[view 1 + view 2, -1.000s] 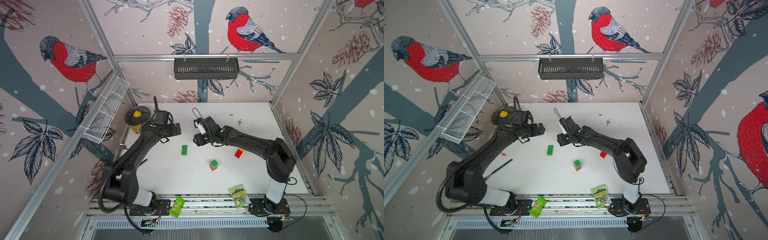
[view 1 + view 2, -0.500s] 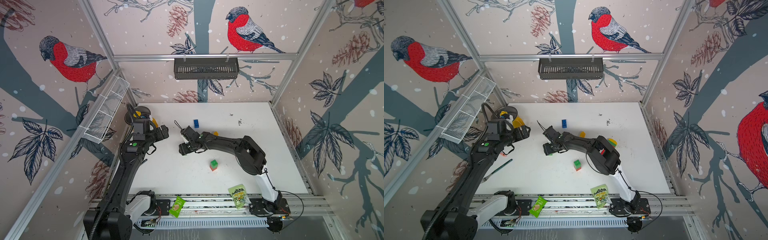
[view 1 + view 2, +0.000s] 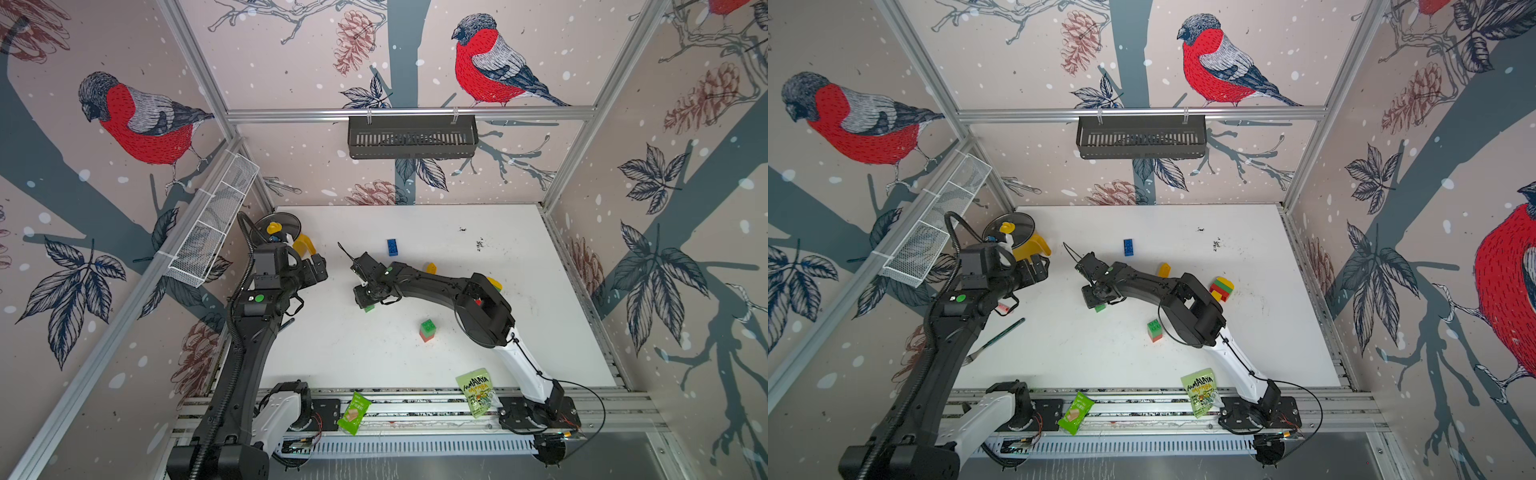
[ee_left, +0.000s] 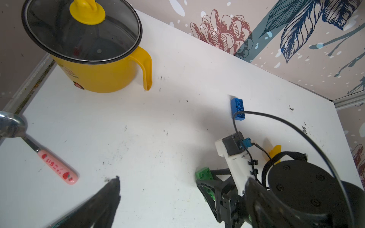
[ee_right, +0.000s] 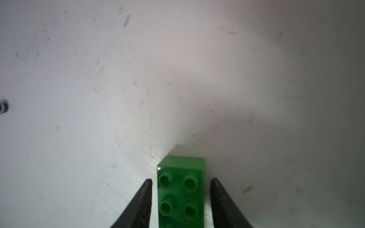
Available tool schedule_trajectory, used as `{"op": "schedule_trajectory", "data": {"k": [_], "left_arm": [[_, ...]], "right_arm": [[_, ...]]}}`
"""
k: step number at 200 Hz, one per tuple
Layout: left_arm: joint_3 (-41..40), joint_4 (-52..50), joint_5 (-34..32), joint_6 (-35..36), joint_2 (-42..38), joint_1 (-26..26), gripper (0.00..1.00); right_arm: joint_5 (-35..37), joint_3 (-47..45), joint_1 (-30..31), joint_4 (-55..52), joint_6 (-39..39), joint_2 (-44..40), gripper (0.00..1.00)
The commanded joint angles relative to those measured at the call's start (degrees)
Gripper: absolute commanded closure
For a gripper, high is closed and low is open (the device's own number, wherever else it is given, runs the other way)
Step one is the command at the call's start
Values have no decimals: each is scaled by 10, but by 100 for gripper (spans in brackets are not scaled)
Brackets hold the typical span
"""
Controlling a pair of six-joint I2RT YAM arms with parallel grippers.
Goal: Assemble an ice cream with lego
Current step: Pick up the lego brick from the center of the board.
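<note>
A: Green brick (image 5: 180, 193)?
B: Glossy, smooth plastic. Surface (image 5: 98, 88) is matt white and scuffed.
A: Pot (image 4: 102, 77)?
B: Glossy yellow body, glass lid (image 4: 83, 37). Spoon (image 4: 45, 158) has a shiny metal bowl and a pink plastic handle.

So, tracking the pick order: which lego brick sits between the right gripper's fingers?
The lone green brick, flanked by the right gripper; the blue brick and the green-on-red stack lie apart.

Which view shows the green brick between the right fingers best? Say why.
The right wrist view: the green brick fills the foreground, studs up, narrow gaps to the fingers. Both top views show only a corner; the arm hides the rest. The left wrist view shows one end.
</note>
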Motion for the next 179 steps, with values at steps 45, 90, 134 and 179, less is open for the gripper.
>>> {"op": "schedule_trajectory", "data": {"k": [45,90,134,179], "left_arm": [[-1,-15,1,13,-7,5,2],[3,-21,-11,15,-10,5,2],[2,-19,-12,13,-9,8,2],[-2,-17,-11,12,-9,9,2]], "right_arm": [[95,50,19,-99,-30,24,56],[100,44,23,-97,-31,17,49],[94,37,24,-88,-38,12,60],[98,32,22,-86,-50,-1,70]]}}
